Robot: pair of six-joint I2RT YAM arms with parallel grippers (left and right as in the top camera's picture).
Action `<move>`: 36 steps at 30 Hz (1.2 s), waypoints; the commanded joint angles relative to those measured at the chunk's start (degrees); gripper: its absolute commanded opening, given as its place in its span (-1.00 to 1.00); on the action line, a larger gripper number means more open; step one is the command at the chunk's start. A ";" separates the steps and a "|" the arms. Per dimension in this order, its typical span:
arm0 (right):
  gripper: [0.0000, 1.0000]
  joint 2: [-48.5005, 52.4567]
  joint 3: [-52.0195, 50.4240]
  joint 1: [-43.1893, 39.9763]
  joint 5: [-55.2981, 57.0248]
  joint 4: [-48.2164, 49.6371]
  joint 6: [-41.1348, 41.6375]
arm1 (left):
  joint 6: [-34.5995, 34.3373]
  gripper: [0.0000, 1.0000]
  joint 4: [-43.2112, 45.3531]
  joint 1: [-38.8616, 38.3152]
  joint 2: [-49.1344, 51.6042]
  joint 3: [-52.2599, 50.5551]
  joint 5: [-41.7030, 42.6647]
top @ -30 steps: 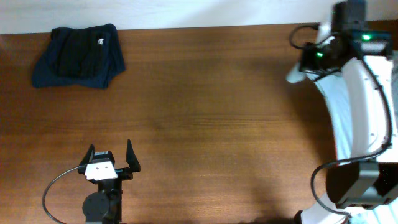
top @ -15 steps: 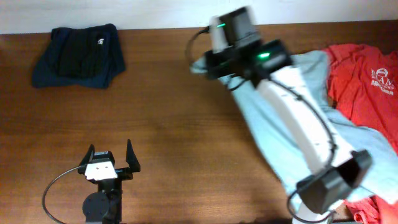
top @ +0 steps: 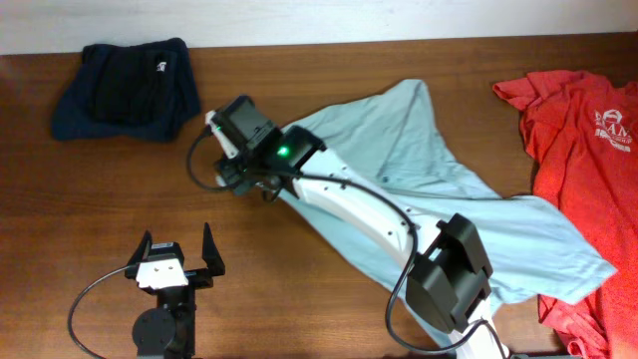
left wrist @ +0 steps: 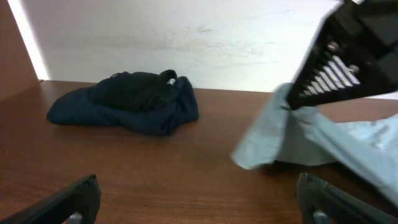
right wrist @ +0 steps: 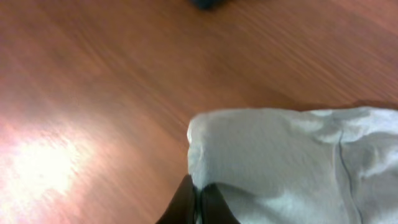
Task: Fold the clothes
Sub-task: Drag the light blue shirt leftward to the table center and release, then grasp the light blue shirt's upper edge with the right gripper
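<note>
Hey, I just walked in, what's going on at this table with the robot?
The right arm's tool is shut on a corner of a light blue shirt. It has dragged the shirt in from the right over the last second, and the shirt now lies spread across the middle of the table. The left tool sits open and idle near the robot's side. A dark navy garment lies in a compact bundle at the far left, and a red T-shirt waits on the right.

Evenly and brightly lit from above, softly blurred at the right wrist, with glare on the wooden table (right wrist: 43, 165).
</note>
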 commanded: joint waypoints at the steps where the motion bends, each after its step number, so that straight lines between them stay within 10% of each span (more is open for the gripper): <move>1: -0.92 -0.63 0.81 1.77 -0.52 2.56 0.61 | 1.09 0.99 -0.24 -0.22 -0.44 -0.09 0.44; 7: -0.90 -0.63 0.81 2.45 -0.50 4.28 0.61 | 1.09 0.99 -0.24 -0.22 -0.44 -0.09 0.44; 15: 0.33 -0.68 0.83 2.38 -4.04 5.18 0.59 | 1.09 0.99 -0.24 -0.22 -0.44 -0.09 0.44; 19: 0.50 -2.73 1.49 1.29 -4.92 5.11 0.15 | 1.09 0.99 -0.24 -0.22 -0.44 -0.11 0.44; 32: 0.50 -9.51 1.44 -22.10 -3.74 -19.28 0.42 | 1.09 1.00 -0.24 -0.22 -0.44 -0.09 0.44; 36: 0.24 -7.17 1.44 -28.87 -3.72 -25.22 0.42 | 1.09 0.99 -0.24 -0.22 -0.44 -0.11 0.44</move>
